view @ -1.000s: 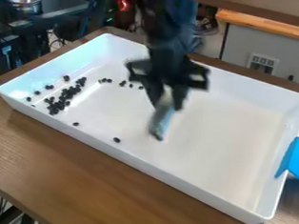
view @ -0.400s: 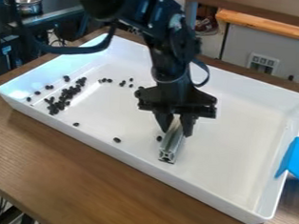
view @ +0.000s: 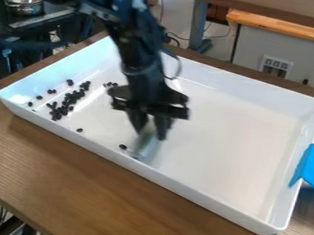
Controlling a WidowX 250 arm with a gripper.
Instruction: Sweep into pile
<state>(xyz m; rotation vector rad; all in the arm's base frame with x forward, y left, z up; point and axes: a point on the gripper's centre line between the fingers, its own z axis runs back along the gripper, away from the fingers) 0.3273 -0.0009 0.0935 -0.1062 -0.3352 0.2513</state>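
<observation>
My gripper (view: 150, 131) hangs over the middle-left part of the white tray (view: 245, 140), shut on a short metal bar (view: 145, 146) that points down toward the tray's front wall. Dark beans lie in the tray's left part: a dense cluster (view: 65, 104), with several strays around it. One bean (view: 123, 147) sits just left of the bar's lower end, and another (view: 80, 130) lies near the front wall farther left. A few beans (view: 110, 84) are at the back, beside the arm, which may cover others.
The tray's raised walls surround the work area on a wooden table (view: 114, 197). A blue object (view: 311, 169) leans over the tray's right edge. A metal pot (view: 24, 2) stands at the back left, beyond the table.
The gripper has swung right and toward the front, then left with the bar. A bean that lay beside the bar in the middle no longer shows there; the left cluster looks unmoved.
</observation>
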